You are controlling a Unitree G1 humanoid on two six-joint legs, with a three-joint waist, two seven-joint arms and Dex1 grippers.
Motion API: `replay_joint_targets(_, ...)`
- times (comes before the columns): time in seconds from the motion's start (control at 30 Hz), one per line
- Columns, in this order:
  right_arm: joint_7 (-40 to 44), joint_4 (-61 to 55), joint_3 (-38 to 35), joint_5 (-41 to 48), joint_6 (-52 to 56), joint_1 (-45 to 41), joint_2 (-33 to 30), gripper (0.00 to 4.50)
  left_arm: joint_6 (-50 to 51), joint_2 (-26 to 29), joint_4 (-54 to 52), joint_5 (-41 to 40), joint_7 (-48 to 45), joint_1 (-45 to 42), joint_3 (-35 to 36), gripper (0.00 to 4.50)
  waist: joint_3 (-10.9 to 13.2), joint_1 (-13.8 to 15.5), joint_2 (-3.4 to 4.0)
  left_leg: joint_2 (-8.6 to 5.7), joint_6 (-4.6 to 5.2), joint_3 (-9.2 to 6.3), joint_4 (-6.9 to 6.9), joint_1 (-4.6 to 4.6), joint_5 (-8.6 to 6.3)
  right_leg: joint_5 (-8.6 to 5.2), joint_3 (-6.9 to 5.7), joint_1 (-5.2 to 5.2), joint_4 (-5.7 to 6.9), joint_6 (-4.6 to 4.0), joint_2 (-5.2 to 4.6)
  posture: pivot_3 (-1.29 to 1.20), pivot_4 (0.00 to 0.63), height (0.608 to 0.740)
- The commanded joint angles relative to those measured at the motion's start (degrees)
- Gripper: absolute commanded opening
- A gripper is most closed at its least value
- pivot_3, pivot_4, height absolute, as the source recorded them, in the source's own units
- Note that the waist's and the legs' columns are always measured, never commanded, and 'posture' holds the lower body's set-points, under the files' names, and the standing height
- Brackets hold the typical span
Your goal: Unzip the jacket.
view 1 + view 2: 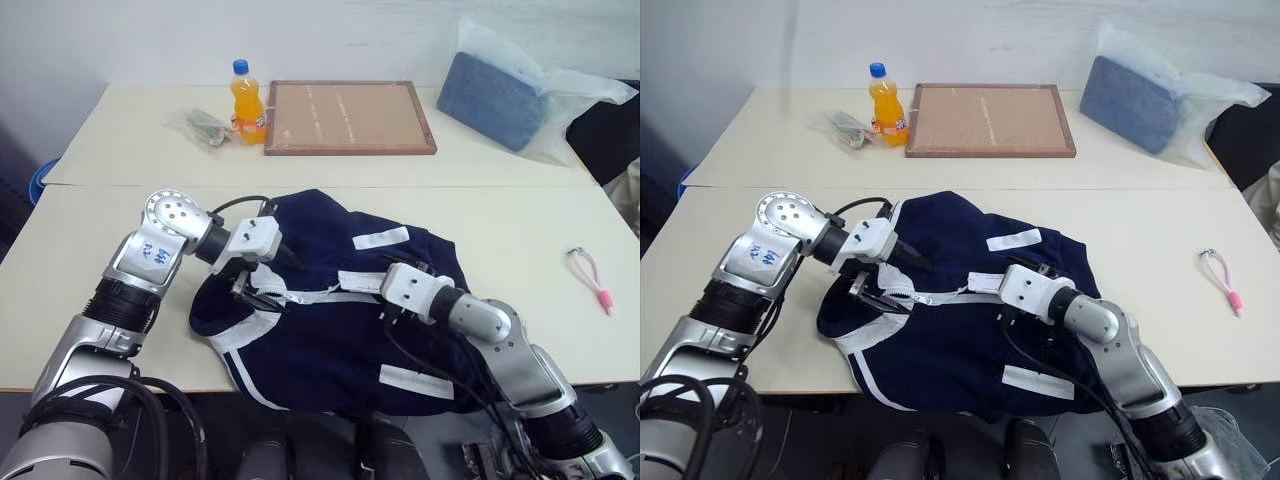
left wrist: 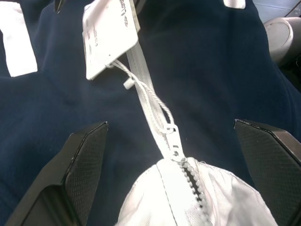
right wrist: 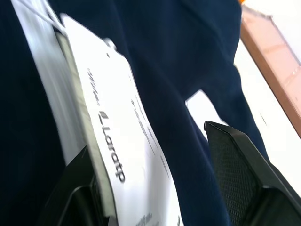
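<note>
Our left gripper (image 2: 171,155) hangs with its fingers (image 2: 82,162) spread wide, wrist bent inward from the worktop's left side. Our right gripper (image 3: 155,179) reaches in from the near edge, jaws parted.

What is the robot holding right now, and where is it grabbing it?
Nothing yet. The left gripper has its jaws wide open around the jacket's zipper pull. The right gripper's open jaws straddle the paper tag.

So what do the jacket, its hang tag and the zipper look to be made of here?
The jacket: soft matte navy fabric, probably knit synthetic; it slumps and creases. The hang tag: white printed card, likely paper, flat and stiff, hung on twisted white string. The zipper: white tape with small dark teeth; the pull looks like white plastic or painted metal, I cannot tell which.
</note>
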Motion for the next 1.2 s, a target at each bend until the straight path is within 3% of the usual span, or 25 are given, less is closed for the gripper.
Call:
replay_joint_targets(0.03, -1.28, 0.87, 0.36, -1.84, -2.12, -0.72, 0.44, 1.92, -1.13, -0.32, 0.48, 0.5, -0.66, -0.75, 0.11, 4.5, 0.0, -0.1, 0.0, 0.0, 0.0, 0.0, 0.0, 0.0, 0.0, 0.0, 0.0, 0.0, 0.0, 0.0, 0.0, 0.0, 0.15, 0.74)
replay_joint_targets(0.2, -1.38, -1.9, -1.56, 1.04, -1.04, 0.93, 2.9, 0.08, -3.07, -1.89, 3.26, 2.55, 1.71, 0.52, -0.41, 4.5, 0.0, -0.41, 0.0, 0.0, 0.0, -0.02, 0.0, -0.01, 0.0, 0.0, -0.02, 0.01, 0.0, 0.0, 0.0, 0.0, 0.15, 0.74)
replay_joint_targets(0.67, -7.75, -14.84, -15.76, 8.18, 10.46, 10.38, 8.88, 0.03, -15.7, -4.95, 22.32, 11.16, 8.08, 2.08, -3.25, 4.5, -0.15, -0.72, -0.01, 0.0, 0.0, -0.08, -0.01, 0.16, 0.0, 0.0, -0.04, 0.19, 0.01, 0.0, -0.02, 0.0, 0.15, 0.74)
replay_joint_targets(0.93, -15.29, -18.82, -35.71, 18.36, 21.32, 12.38, 14.97, 0.03, -18.86, -5.69, 26.48, 11.28, 8.18, 1.13, -3.26, 4.5, -0.43, -0.69, 0.18, -0.03, 0.04, -0.05, -0.02, 0.34, 0.05, 0.0, 0.04, 0.29, 0.13, -0.01, -0.07, 0.0, 0.15, 0.74)
replay_joint_targets(1.07, -16.32, -13.56, -49.66, 22.86, 23.03, 12.29, 11.11, 0.03, -19.67, -6.04, 27.17, 11.22, 8.2, 0.97, -3.23, 4.5, -0.5, -0.64, 0.28, -0.07, 0.06, -0.05, -0.06, 0.34, 0.05, 0.0, 0.05, 0.29, 0.12, -0.01, -0.1, 0.0, 0.15, 0.74)
replay_joint_targets(1.2, -16.2, -7.53, -57.19, 26.39, 22.71, 11.93, 7.36, 0.03, -20.04, -6.15, 27.4, 11.12, 8.03, 0.87, -3.19, 4.5, -0.52, -0.67, 0.32, -0.08, 0.09, -0.03, -0.2, 0.53, 0.06, 0.0, 0.18, 0.34, 0.12, -0.01, -0.11, 0.0, 0.15, 0.74)
